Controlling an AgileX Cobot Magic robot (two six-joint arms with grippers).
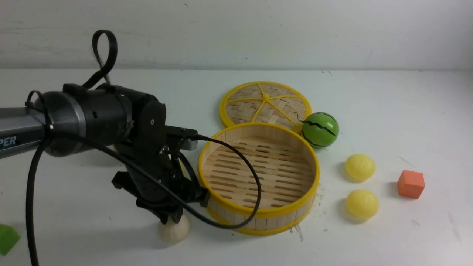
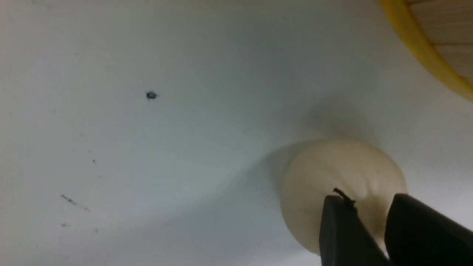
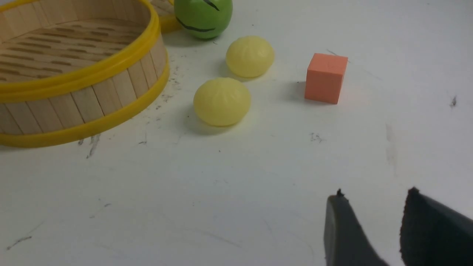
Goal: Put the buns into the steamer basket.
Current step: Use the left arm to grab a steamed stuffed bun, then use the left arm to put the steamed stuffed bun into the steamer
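Lower centre of the front view: an off-white bun (image 1: 173, 229) (image 2: 340, 173), a smooth matte dome with faint pleats, sits on the white, scuffed table (image 1: 406, 111) just outside the basket's lower-left wall. The left gripper (image 1: 170, 218) (image 2: 367, 207) points down at its crown. In the left wrist view the two dark fingers stand parted, with the bun showing through the gap; whether they touch it cannot be told. A flat green piece (image 1: 7, 238) lies at the lower-left edge.

Centre: the steamer basket (image 1: 284, 221) (image 3: 92, 96), round and shallow, with a slotted wooden floor, an upright slat wall and glossy yellow rims, holds no bun. A black cable (image 1: 255, 184) loops across its left half, and the left arm's dark wrist housing enters level from the left edge and hides the table behind it.

Right of the basket: the near yellow bun (image 1: 361, 204) (image 3: 221, 101) and the far yellow bun (image 1: 360, 167) (image 3: 249, 56), pale pleated domes set apart from each other, with a matte orange cube (image 1: 411, 183) (image 3: 326, 78) further right.

Behind the basket: a glossy green striped ball (image 1: 320, 130) (image 3: 203, 16) touches the rim of a flat woven lid (image 1: 264, 103), whose yellow spokes meet at a hub.

In the right wrist view the right gripper (image 3: 373, 207) hangs over bare table, its tips spread on nothing.
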